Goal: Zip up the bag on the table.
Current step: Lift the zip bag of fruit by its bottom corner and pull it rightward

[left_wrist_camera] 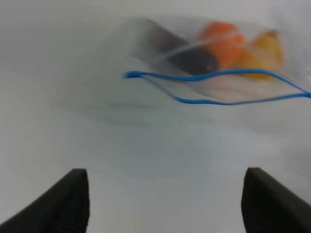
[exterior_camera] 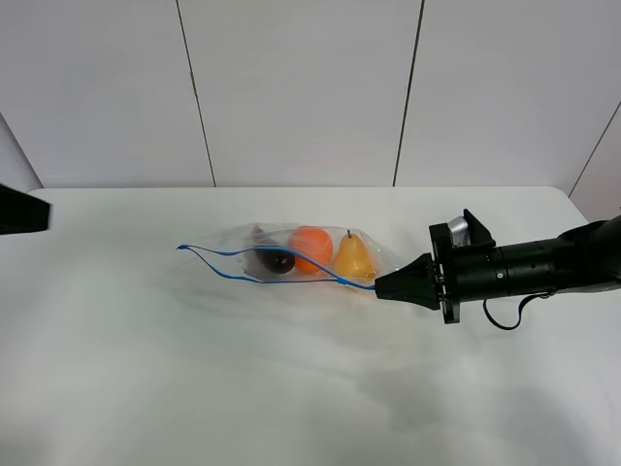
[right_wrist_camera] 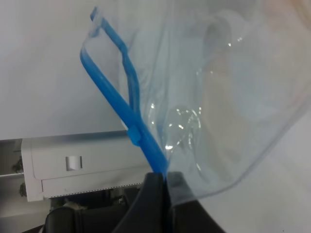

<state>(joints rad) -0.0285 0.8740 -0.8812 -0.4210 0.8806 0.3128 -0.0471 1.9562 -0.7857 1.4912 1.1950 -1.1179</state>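
Bag (exterior_camera: 291,254) lies mid-table (exterior_camera: 291,388), long axis running across the high view, left to right. Orange (exterior_camera: 310,245), pear (exterior_camera: 353,258) and eggplant (exterior_camera: 277,260) sit inside.

Blue zipper strip (right_wrist_camera: 146,145) gapes, its two tracks bowed apart along most of the near edge and meeting only at the ends.

Right end effector (exterior_camera: 380,285) is pinched shut on the strip's right end, touching the bag corner. The arm comes in low and nearly level from the right, in line with the bag's axis. The whole open run lies straight ahead of it, toward the left.

Left end effector (left_wrist_camera: 165,174) has its fingers spread wide and holds nothing. It is mostly out of the high view. Its own camera sees the bag ahead, well apart, strip broadside on.

Judgement: right arm is the anchor. The seal depends on the left reaching the strip and running along that axis.
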